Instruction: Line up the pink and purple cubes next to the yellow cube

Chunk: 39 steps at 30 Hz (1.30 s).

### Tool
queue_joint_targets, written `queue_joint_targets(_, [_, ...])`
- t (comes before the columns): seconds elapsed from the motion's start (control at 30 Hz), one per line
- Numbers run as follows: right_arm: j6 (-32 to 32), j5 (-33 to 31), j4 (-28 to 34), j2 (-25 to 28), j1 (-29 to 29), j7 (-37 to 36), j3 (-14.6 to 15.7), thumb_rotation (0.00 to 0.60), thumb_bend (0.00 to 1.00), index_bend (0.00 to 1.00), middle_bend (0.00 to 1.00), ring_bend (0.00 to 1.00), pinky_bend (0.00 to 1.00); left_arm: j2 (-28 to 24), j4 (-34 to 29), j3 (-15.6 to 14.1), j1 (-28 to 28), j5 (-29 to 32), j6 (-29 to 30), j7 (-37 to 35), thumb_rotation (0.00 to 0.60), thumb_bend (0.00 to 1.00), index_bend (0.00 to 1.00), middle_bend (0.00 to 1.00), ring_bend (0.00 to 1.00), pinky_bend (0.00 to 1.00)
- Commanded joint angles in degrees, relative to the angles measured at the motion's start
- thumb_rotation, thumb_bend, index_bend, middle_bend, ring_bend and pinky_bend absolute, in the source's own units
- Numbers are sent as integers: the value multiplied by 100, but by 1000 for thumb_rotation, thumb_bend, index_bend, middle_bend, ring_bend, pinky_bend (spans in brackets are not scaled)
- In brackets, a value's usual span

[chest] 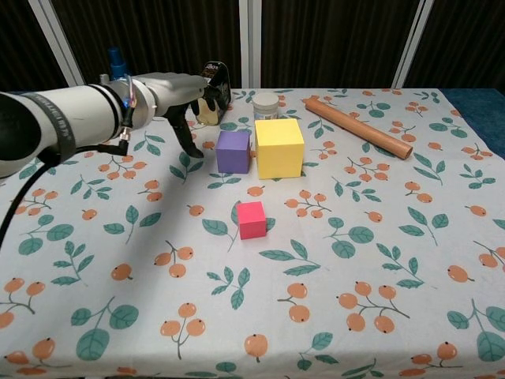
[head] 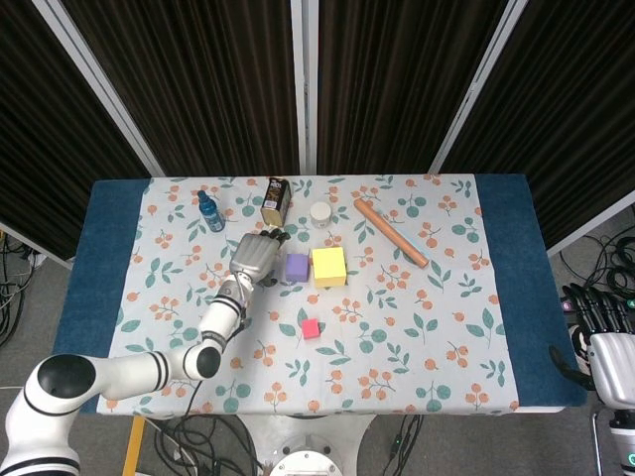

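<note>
A: The purple cube [chest: 233,150] is seen standing on the counter [chest: 379,260] just beside the yellow cube [chest: 278,148], on its left side, with only a thin gap or light contact between them. The pink cube [chest: 252,219] is found apart from both, nearer the front edge and below the gap between the pair.

B: How are the robot hands described?

A: The left robot hand [head: 255,256] is shown released, fingers apart and holding nothing, hovering just to the left of the purple cube without touching it. The right robot hand [head: 603,311] is glimpsed only at the far right edge of the head view, off the counter; it is released and holding nothing.

B: How much of the task is judged done?

A: About half, it is judged: the purple cube is placed, while the pink cube is yet to be brought into the row.

B: What else is present?

A: A blue bottle [head: 209,211], a dark carton [head: 275,199], a small white jar [head: 320,213] and a wooden rod [head: 391,233] are seen at the back.
</note>
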State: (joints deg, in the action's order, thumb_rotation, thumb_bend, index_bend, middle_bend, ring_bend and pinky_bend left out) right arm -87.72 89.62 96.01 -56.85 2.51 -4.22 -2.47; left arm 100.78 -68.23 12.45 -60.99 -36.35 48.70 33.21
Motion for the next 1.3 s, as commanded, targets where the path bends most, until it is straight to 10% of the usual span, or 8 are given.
queue_joint_targets(0.03, [5, 12, 11, 6, 3, 9, 4, 600, 226, 0, 1, 0, 22, 141, 329, -145, 88, -334, 114, -48, 600, 132, 229, 261, 248, 421])
queue_joint_targets(0.6, [66, -84, 177, 96, 29, 183, -49, 600, 225, 0, 1, 0, 23, 1261, 2268, 302, -140, -1465, -251, -1307, 600, 30, 229, 262, 248, 418])
queue_joint_targets(1.3, [41, -159, 189, 126, -19, 198, -59, 600, 225, 0, 1, 0, 23, 1570, 2729, 614, -341, -1755, -547, -1303, 600, 30, 229, 259, 247, 415])
